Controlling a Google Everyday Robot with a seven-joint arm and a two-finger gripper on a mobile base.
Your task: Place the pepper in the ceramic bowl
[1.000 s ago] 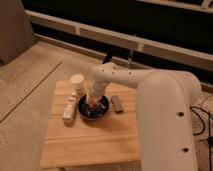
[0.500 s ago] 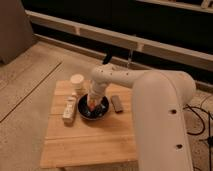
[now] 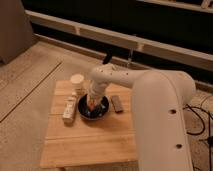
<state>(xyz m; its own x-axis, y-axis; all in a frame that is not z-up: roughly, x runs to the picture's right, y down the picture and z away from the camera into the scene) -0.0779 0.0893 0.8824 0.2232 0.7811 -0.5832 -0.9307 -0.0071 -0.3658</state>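
The dark ceramic bowl (image 3: pixel 94 109) sits on the wooden table (image 3: pixel 85 140), toward its back half. My white arm reaches down from the right, and my gripper (image 3: pixel 93 102) hangs right over the bowl's middle. A small red-orange pepper (image 3: pixel 93 105) shows at the gripper's tip, inside the bowl's rim. Whether the pepper rests on the bowl's floor or hangs in the gripper, I cannot tell.
A cream cylindrical cup (image 3: pixel 77 81) stands at the table's back left. A pale rectangular block (image 3: pixel 69 107) lies left of the bowl, and a dark grey block (image 3: pixel 117 103) lies right of it. Cables (image 3: pixel 200 117) trail on the floor at the right.
The gripper has stayed over the bowl, with only a slight shift of the arm.
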